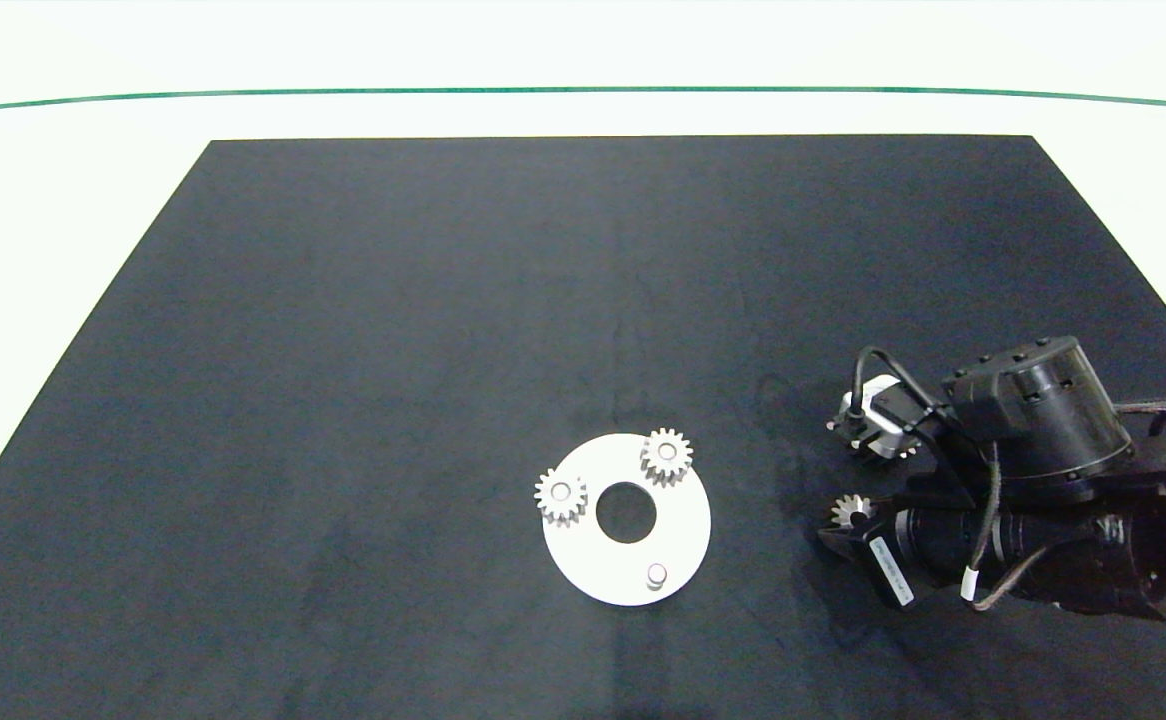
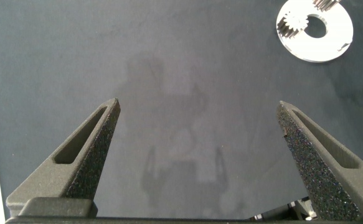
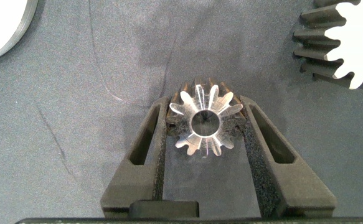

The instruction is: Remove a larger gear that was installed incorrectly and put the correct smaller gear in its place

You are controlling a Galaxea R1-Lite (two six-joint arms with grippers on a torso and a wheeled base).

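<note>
Smaller gear: lies flat on the black mat, to the right of the white disc, well apart from it. Solid metal, so judged stiff and dense for its size; polished faces likely slippery. Teeth give the only purchase, so the sensible hold is across the tooth tips on opposite sides, pads square to the axis so it does not twist out.

Right gripper: at the gear, one finger against each side of the tooth ring, fingers closed to the gear's width. Appears to have it pinched; the gear looks not yet lifted.

Larger gear: on the mat near the smaller one, partly under the right arm in the head view. Already off the disc. Near enough that a sideways sweep could knock it.

White disc: two small gears seated, one at its left edge and one at the top. One bare peg at the lower right, judged the target. Bore must drop over the peg with teeth clear.

Left gripper: spread wide, empty, over bare mat away from the disc.
</note>
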